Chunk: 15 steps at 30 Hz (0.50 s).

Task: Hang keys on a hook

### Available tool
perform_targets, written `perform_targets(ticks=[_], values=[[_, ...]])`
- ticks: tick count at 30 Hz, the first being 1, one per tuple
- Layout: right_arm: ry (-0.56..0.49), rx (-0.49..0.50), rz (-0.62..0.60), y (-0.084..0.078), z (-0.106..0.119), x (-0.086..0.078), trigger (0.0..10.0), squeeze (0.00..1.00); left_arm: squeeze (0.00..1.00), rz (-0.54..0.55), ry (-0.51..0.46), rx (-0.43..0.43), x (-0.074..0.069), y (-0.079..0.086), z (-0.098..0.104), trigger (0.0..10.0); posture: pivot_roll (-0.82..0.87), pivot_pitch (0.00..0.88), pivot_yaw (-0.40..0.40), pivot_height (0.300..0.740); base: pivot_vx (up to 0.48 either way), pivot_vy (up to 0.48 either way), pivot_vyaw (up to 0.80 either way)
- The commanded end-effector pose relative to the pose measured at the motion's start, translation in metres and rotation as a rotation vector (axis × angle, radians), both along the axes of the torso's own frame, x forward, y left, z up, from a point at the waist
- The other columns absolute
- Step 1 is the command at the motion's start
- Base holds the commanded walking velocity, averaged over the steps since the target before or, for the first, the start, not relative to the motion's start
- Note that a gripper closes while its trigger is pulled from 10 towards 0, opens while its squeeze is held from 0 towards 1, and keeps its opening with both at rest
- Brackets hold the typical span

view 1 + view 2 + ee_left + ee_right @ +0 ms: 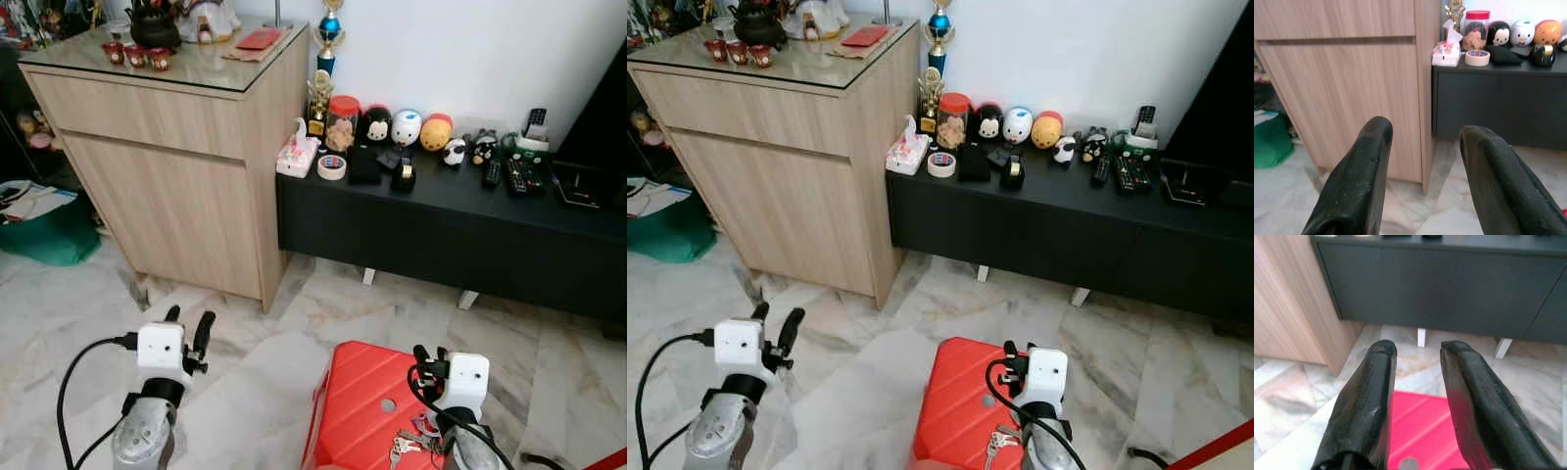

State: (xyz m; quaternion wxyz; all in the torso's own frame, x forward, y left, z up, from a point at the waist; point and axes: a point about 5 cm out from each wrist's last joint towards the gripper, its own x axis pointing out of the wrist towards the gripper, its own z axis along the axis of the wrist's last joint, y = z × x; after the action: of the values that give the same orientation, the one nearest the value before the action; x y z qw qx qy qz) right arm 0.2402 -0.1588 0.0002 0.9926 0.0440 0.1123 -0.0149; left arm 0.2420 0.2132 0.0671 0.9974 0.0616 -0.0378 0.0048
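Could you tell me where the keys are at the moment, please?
The keys lie on the red stool low in the head views, on the robot's right, just beside the right claw.

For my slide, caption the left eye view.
Keys lie on red stool beside right gripper.

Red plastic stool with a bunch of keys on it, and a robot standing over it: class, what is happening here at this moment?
The bunch of metal keys lies on the red plastic stool, not yet picked up. The right gripper hovers over the stool beside the keys, fingers open and holding nothing. The left gripper hangs open above the marble floor, facing the light wooden cabinet. I can make out no hook.
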Motion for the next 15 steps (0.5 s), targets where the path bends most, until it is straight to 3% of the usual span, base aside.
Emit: perform_targets(ticks=[1, 10, 15], values=[[-0.010, -0.003, -0.012, -0.0030, 0.0044, 0.0016, 10.0, 0.00, 0.00, 0.001, 0.035, -0.011, -0.0039, -0.0005, -0.0041, 10.0, 0.07, 0.000, -0.065, 0.740, 0.000, 0.000, 0.00], [0.015, -0.036, -0.002, -0.0036, 0.0077, 0.0064, 10.0, 0.00, 0.00, 0.008, 0.039, -0.035, 0.0012, -0.0029, 0.0035, 10.0, 0.07, 0.000, -0.070, 0.740, 0.000, 0.000, 0.00], [0.028, -0.048, 0.004, -0.0022, 0.0074, 0.0055, 10.0, 0.00, 0.00, 0.007, 0.047, -0.042, 0.0024, -0.0054, 0.0030, 10.0, 0.07, 0.000, -0.068, 0.705, 0.000, 0.000, 0.00]])
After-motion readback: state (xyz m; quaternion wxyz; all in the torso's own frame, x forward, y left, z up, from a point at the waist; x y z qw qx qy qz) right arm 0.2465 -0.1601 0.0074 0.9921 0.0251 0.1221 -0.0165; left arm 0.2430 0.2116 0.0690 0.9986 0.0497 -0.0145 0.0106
